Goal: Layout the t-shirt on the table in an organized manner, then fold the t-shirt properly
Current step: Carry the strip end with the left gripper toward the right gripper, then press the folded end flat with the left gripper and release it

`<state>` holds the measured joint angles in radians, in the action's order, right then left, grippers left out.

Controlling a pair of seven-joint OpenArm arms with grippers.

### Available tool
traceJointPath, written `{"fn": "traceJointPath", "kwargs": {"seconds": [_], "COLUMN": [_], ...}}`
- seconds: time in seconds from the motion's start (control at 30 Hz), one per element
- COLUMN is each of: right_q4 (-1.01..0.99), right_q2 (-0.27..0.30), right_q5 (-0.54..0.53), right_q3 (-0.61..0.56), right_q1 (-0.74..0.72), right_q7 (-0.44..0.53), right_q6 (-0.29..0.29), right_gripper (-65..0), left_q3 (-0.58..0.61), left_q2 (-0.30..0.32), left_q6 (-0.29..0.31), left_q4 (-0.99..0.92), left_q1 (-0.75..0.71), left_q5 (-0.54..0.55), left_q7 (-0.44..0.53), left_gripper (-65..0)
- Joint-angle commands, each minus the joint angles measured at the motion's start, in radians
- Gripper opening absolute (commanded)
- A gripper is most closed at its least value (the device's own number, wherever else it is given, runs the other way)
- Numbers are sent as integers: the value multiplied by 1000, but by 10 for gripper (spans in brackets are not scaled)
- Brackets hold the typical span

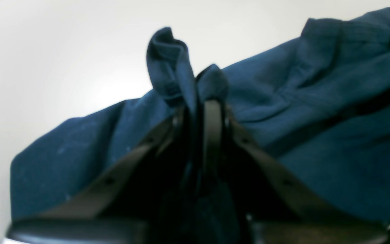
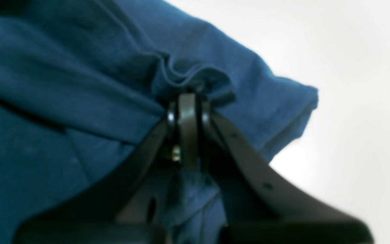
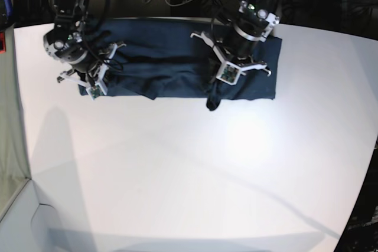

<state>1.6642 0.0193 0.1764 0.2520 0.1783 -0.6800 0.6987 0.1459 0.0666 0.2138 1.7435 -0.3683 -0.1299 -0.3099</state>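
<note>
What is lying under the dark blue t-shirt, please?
Only the white table shows around the t-shirt, which lies spread in a band near the far edge. The part of the table beneath the cloth is covered, so whether anything else lies there cannot be seen.

T-shirt (image 3: 177, 63): dark navy, spread as a long wrinkled band along the far side of the table (image 3: 195, 169). One end bunched and creased at base view's left; a small fold of cloth hangs past the near edge around mid-length. Table: white, matte, curved edge, mostly bare in front.
</note>
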Motion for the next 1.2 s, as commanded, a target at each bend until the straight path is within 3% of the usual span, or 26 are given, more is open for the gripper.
{"fn": "traceJointPath", "kwargs": {"seconds": [0.0,0.13,0.23,0.47,0.7,0.97,1.17], "right_q4": [7,7,7,6,6,3,0], "right_q2": [3,5,5,5,3,3,3], "right_q5": [12,12,12,12,12,12,12], "right_q3": [-1,-1,-1,-1,-1,-1,-1], "right_q1": [5,3,3,0,-6,-6,-6], "right_q7": [-30,-30,-28,-28,-28,-25,-24], "right_q6": [-1,-1,-1,-1,-1,-1,-1], "right_gripper": [-650,-650,-650,-650,-650,-650,-650], "left_q3": [2,2,4,-4,-64,-171,-164], "left_q2": [-1,0,-1,-3,-1,-12,-40], "left_q6": [6,11,13,8,3,3,11], "left_q4": [23,51,106,238,160,143,88], "left_q1": [-1,-21,-24,-38,-41,-59,-62], "left_q5": [5,14,16,16,6,16,16], "left_q7": [28,39,39,39,30,33,30], "left_gripper": [-513,-342,-292,-293,-295,-382,-414]}}
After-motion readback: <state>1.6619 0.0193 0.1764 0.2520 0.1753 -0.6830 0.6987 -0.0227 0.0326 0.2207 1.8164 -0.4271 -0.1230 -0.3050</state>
